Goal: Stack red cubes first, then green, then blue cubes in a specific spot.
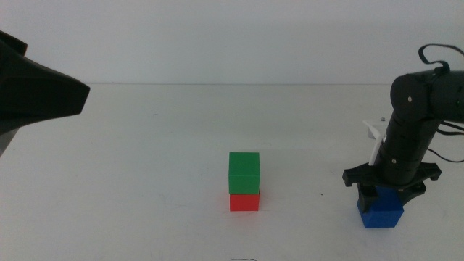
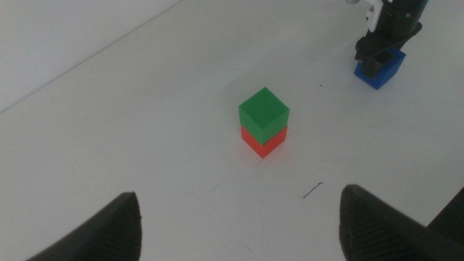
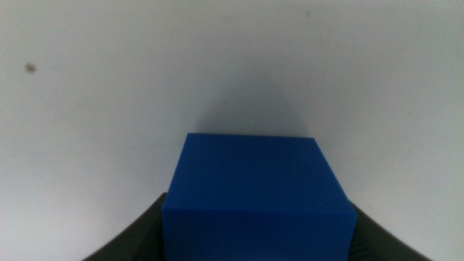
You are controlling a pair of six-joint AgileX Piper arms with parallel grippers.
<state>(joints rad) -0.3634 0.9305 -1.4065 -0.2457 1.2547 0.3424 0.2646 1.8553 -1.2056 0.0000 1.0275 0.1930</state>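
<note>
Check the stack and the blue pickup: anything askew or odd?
Nothing stands out. The green cube sits squarely on the red cube. The right gripper is down around the blue cube on the table. The left gripper waits, open, off to the left.

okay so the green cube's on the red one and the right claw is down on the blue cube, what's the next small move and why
Probably lift the blue cube straight up. The right claw sits low over it, a jaw on each side in the right wrist view, though it looks to be still on the table. The green cube already tops the red cube, so blue goes next. The left claw waits open, high at the left.
</note>
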